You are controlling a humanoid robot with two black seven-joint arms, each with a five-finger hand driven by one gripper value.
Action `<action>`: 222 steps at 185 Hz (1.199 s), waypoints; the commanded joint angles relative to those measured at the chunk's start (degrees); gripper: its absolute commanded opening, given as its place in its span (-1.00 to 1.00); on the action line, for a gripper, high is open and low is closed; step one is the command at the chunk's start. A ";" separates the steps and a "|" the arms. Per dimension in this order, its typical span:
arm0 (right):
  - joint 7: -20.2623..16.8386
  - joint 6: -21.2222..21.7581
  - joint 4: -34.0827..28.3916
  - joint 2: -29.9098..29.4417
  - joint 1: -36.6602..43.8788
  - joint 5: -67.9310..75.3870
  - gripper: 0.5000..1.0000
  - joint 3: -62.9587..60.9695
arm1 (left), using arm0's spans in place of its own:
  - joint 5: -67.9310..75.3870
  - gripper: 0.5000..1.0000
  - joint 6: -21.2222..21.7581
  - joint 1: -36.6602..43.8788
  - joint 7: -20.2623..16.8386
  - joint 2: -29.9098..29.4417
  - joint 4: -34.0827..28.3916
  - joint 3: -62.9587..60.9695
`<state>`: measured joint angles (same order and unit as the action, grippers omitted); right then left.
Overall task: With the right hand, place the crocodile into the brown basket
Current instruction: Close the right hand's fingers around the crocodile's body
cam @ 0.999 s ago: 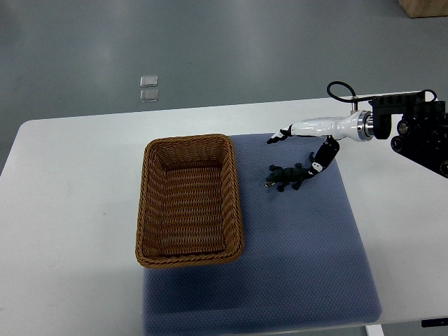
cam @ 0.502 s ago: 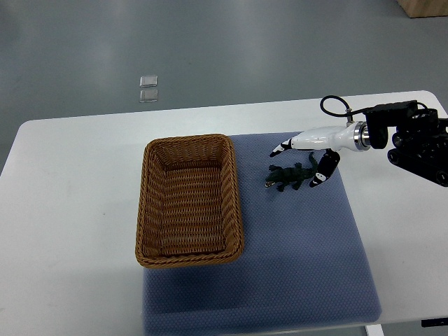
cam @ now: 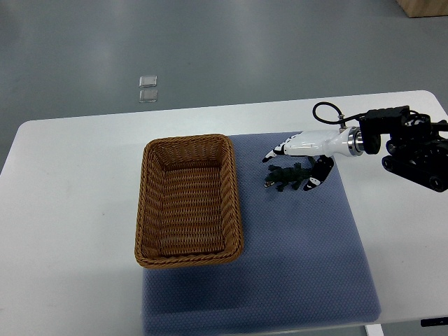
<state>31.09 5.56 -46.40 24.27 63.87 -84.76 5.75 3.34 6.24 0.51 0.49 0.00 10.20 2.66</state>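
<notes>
From the top view, the crocodile (cam: 285, 177) lies on the blue mat (cam: 301, 252), just right of the basket (cam: 189, 141) and apart from its rim. The basket holds nothing. The right hand (cam: 302, 148) reaches in from the right and hangs over the toy. Its fingers (cam: 271, 155) are spread past the far side of the toy, and the thumb (cam: 314, 181) sits at the tail end, on the near right. The hand brackets the toy but is not clenched on it, and whether the thumb tip touches the tail I cannot tell.

By my reading the task is at its start: the reach is nearly done, while the grasp, the lift, the carry left and the drop into the basket all remain.

Compared with half a second ago, the hand has moved left and lower, so the fingers now cover the toy's far side. The crocodile and basket lie where they were.
</notes>
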 commanded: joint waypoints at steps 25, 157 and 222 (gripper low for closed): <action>0.11 -0.11 0.08 -0.37 -0.06 -0.06 0.69 0.22 | 0.00 1.00 0.00 0.01 -0.05 0.00 0.00 -0.02; 0.02 -1.34 2.02 -0.54 0.03 -0.41 0.42 3.39 | 0.00 1.00 0.00 0.01 -0.05 0.00 0.00 -0.11; -0.24 -1.87 2.54 -1.68 0.03 -1.55 0.03 3.56 | 0.00 1.00 0.00 0.01 -0.05 0.00 0.00 -0.11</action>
<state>30.99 3.87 -44.13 22.93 63.93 -86.28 9.31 3.34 6.24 0.53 0.51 0.00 10.20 2.55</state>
